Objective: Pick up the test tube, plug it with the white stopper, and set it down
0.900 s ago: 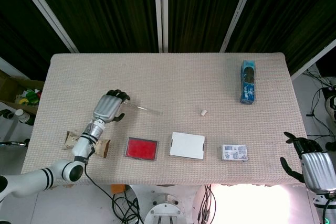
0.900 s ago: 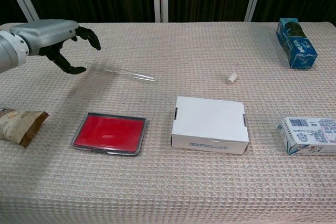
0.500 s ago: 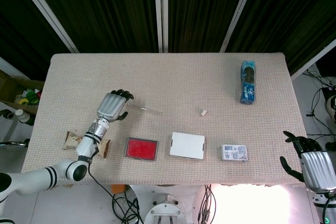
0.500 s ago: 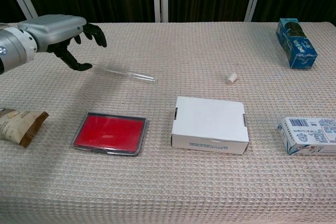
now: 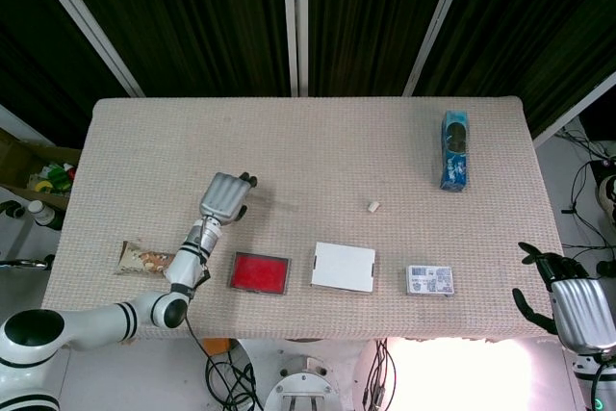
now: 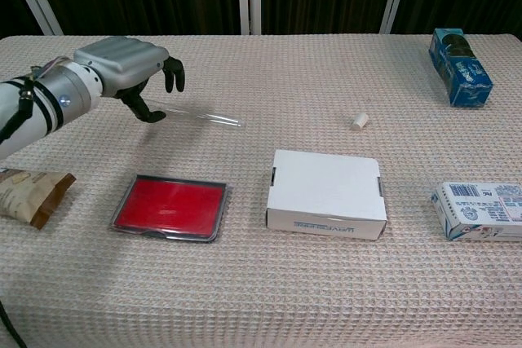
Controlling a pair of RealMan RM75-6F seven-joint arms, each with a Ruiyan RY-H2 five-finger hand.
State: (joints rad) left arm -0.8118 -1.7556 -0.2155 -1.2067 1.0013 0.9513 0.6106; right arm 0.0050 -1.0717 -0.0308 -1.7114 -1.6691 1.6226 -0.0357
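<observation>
The clear glass test tube (image 6: 208,117) lies flat on the beige cloth, left of centre. In the head view my left hand hides its left end. My left hand (image 6: 130,63) (image 5: 226,197) hovers over the tube's left end, its fingers bent down and its thumb just under the tube's tip. It grips nothing that I can see. The small white stopper (image 6: 359,121) (image 5: 372,206) lies by itself to the right of the tube. Off the table's front right corner, my right hand (image 5: 568,300) holds nothing and its fingers are spread.
A red flat case (image 6: 170,207) and a white box (image 6: 326,193) lie in front of the tube. A barcode-labelled box (image 6: 481,211) sits at the front right and a blue box (image 6: 461,67) at the back right. A snack packet (image 6: 33,189) lies at the left.
My left hand has moved right along the table until it is over the tube's left end. The tube, the stopper and my right hand have stayed put.
</observation>
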